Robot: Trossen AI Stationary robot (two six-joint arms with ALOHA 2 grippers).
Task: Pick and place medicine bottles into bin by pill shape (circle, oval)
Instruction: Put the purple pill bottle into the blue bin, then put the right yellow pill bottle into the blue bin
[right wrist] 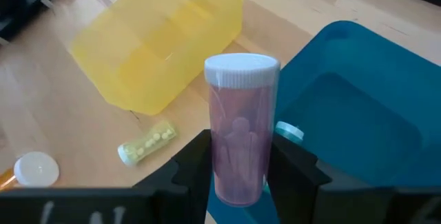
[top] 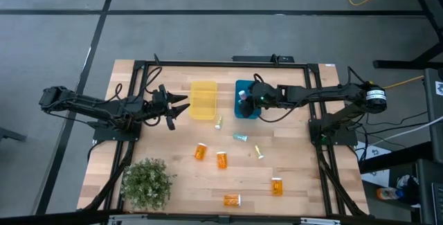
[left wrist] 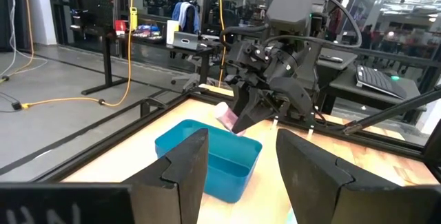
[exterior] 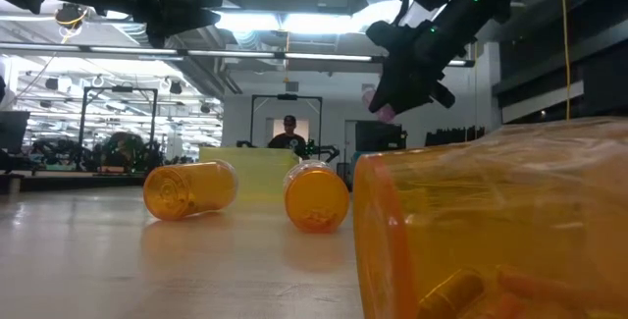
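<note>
My right gripper point(top: 243, 102) hangs over the blue bin point(top: 253, 113) at the table's far side, shut on a pink translucent medicine bottle point(right wrist: 241, 124) with a white cap. In the low view the gripper point(exterior: 392, 88) is well above the table. The yellow bin point(top: 203, 99) stands just left of the blue one. Several bottles lie on their sides on the wood: orange ones point(top: 200, 151) point(top: 221, 160) point(top: 277, 186), a teal one point(top: 240, 138) and small yellowish ones point(top: 218, 122) point(top: 258, 151). My left gripper point(top: 178, 106) waits open left of the yellow bin, holding nothing. My right gripper pinches the pink bottle's body point(right wrist: 238, 176) between its two fingers point(right wrist: 193, 165), at the end away from the cap. It slants down from the table's right side. The bottle lies along the fingers, its capped end point(right wrist: 241, 69) beyond them, lifted clear above the blue bin's rim point(right wrist: 331, 34).
A pale teal cap point(right wrist: 290, 131) shows inside the blue bin. A potted plant point(top: 147, 182) stands at the near left corner, and one more orange bottle point(top: 231, 200) lies by the near edge. A black frame point(top: 208, 64) runs along the table's far edge. A person point(exterior: 287, 134) stands in the room behind.
</note>
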